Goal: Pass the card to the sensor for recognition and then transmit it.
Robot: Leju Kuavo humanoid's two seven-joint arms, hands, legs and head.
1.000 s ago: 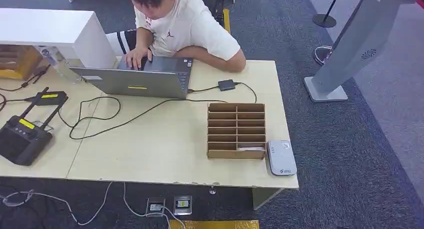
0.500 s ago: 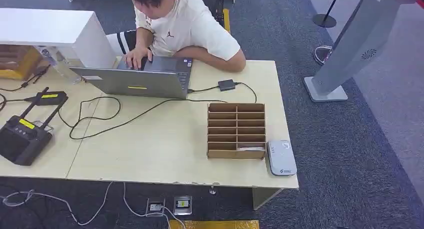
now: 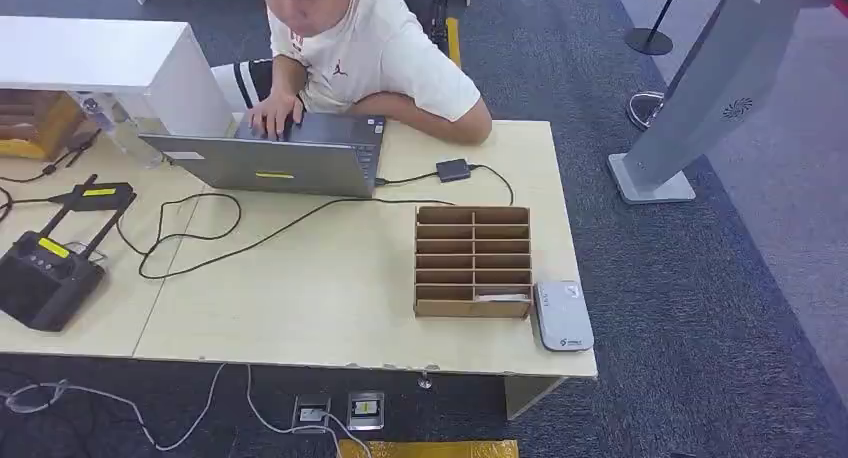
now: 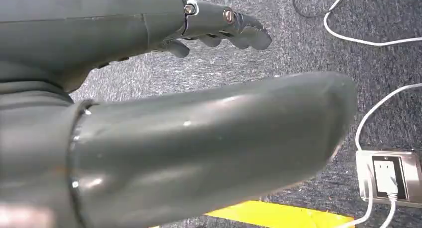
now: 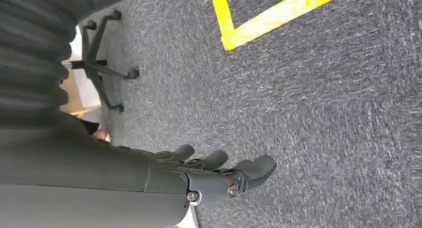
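Observation:
A white card [image 3: 501, 298] lies in the nearest right slot of a brown cardboard organizer [image 3: 473, 261] on the wooden table. The grey card sensor [image 3: 563, 316] lies flat just right of the organizer, by the table's front corner. My left hand [image 4: 149, 29] hangs over dark carpet with its fingers [image 4: 234, 26] loosely spread and nothing in them. My right hand [image 5: 189, 178] also hangs above the carpet, its fingers [image 5: 249, 168] apart and holding nothing.
A person [image 3: 370, 53] sits behind the table typing on a laptop [image 3: 290, 158]. Black cables [image 3: 250, 238] run across the tabletop, and a black controller [image 3: 45, 278] sits at the left. A grey kiosk stand [image 3: 700, 98] rises on the right. A floor socket [image 4: 390, 175] lies near my left hand.
The person's head has shifted a little. The card, organizer and sensor lie where they were.

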